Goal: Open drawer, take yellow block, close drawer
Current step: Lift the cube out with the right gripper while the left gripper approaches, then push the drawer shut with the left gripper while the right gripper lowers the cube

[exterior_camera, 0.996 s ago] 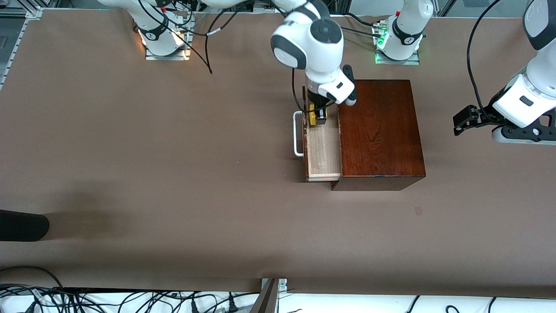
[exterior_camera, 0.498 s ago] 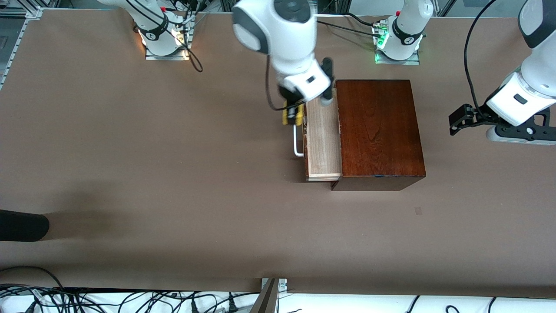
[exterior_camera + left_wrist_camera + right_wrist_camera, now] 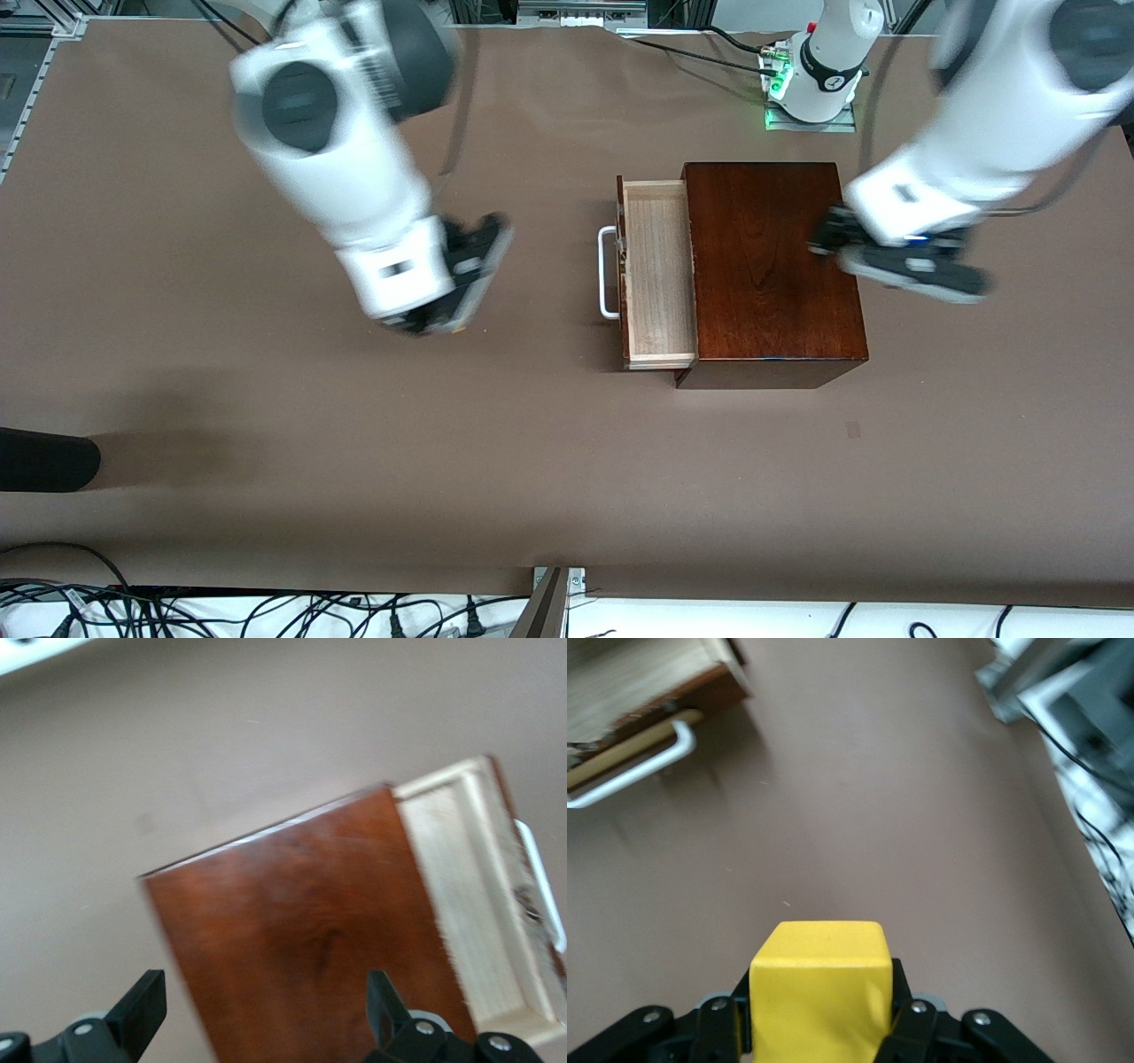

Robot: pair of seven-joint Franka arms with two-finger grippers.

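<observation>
The drawer of the dark reddish-brown box stands pulled open, its pale inside bare, its white handle toward the right arm's end. My right gripper is over the bare table beside the drawer's front, shut on the yellow block. The drawer front and the handle show in the right wrist view. My left gripper is open and empty over the box's top at the left arm's end. In the left wrist view its fingers spread above the box, with the drawer beside.
A black object lies at the table's edge at the right arm's end, nearer to the front camera. Cables run along the near edge. The arm bases stand along the top edge.
My right gripper lifted the yellow block out of the drawer and carried it off toward the right arm's end. My left arm swung in from the table's end to over the box.
</observation>
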